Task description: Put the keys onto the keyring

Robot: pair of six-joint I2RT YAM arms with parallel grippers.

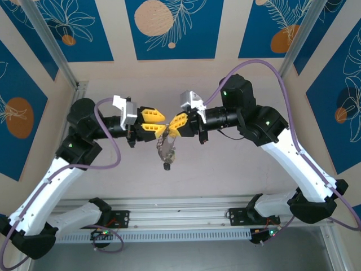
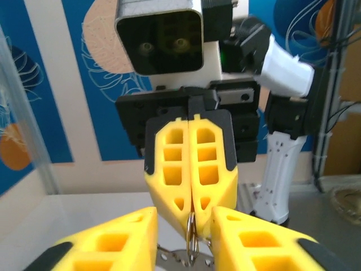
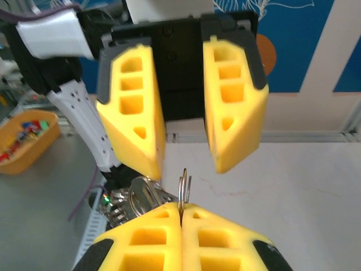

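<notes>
Keyring point(image 3: 183, 187) seemingly pinched by right jaws.

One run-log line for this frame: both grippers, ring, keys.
right gripper: shut on keyring | left gripper: open, fingers either side of keyring | keys: dangling below both grippers, mid-air

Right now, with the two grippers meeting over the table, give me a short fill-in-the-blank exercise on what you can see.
1. The right gripper is ___ on a thin metal ring.
2. The left gripper, facing it, stands ___, with a clear gap between its fingers.
3. The fingers of both grippers are ___ in colour.
Missing words: shut; open; yellow.
</notes>
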